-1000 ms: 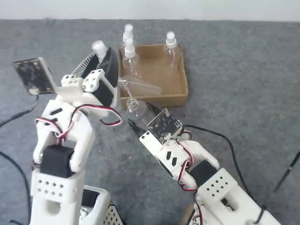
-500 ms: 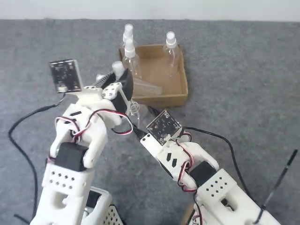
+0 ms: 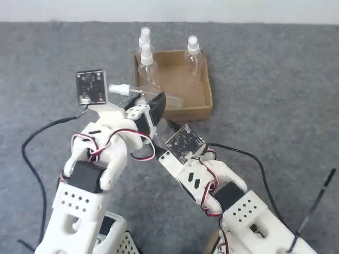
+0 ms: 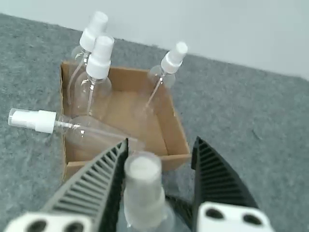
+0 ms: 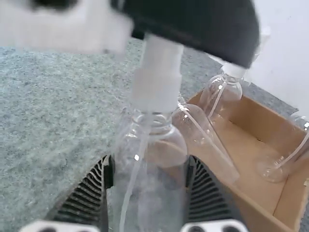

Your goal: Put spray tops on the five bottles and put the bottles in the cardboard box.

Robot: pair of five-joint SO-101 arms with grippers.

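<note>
Brown cardboard box (image 3: 209, 100) holds 4 clear plastic bottles (image 3: 193, 55), 1 overhanging its 8 o'clock rim. At its 7 o'clock, right pincer (image 5: 148, 169) pinches the 5th bottle (image 5: 150, 142); left pincer (image 4: 161, 142) spreads around its white top (image 4: 142, 176). Grey tabletop (image 3: 275, 79) lies open at 3 o'clock.

I'd call this a robotics lab bench: a counter (image 3: 275, 63) covered in grey felt against a bare white wall (image 3: 238, 10), loose black cables (image 3: 233, 147) trailing, and white printed arms (image 3: 85, 185) carrying exposed circuit boards (image 3: 90, 87).
</note>
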